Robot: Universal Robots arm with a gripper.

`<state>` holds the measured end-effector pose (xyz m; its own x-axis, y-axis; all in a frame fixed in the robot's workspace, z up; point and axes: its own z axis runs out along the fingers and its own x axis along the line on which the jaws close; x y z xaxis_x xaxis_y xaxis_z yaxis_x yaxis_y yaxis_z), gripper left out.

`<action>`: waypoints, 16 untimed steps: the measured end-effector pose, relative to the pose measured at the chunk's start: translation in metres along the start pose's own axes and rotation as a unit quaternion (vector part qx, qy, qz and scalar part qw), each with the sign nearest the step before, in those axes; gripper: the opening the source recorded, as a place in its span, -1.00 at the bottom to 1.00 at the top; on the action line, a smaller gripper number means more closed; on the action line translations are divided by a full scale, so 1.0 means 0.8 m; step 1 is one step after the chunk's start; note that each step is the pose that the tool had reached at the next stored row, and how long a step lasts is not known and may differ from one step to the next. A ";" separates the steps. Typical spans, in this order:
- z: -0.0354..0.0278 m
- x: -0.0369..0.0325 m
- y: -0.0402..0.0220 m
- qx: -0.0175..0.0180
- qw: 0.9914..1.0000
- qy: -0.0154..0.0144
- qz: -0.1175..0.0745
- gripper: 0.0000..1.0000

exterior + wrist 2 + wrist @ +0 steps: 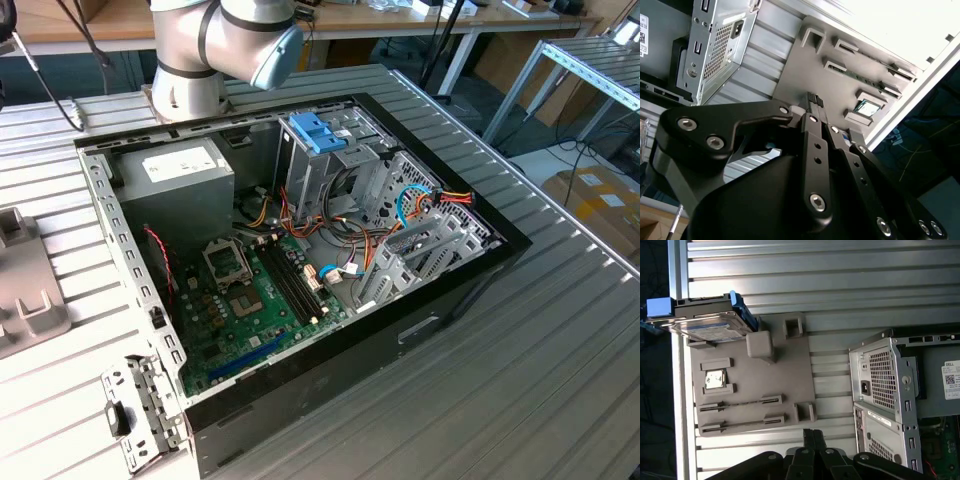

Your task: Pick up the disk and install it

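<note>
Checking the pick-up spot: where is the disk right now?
In the first wrist view, the disk rests at one end of the grey plate, next to a small chip, away from the computer case.

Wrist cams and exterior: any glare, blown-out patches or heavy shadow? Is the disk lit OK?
First wrist view: glare on the flat grey-metal disk with light-blue side rails, label pale but visible; dark past the table edge. Second wrist view: the ribbed metal table blows out to white beyond the black gripper, which looks dim. Exterior view: even light, soft shadows inside the open black computer case.
</note>
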<state>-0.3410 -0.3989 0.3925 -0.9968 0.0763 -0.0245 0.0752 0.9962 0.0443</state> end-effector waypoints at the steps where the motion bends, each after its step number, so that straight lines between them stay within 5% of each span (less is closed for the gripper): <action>1: 0.0000 0.0016 -0.0001 0.000 1.000 0.000 0.000 -0.79; 16: -0.0003 0.0297 -0.0023 0.000 1.000 0.000 0.000 -0.79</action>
<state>-0.3648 -0.3989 0.3921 -0.9968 0.0762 -0.0245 0.0751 0.9962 0.0443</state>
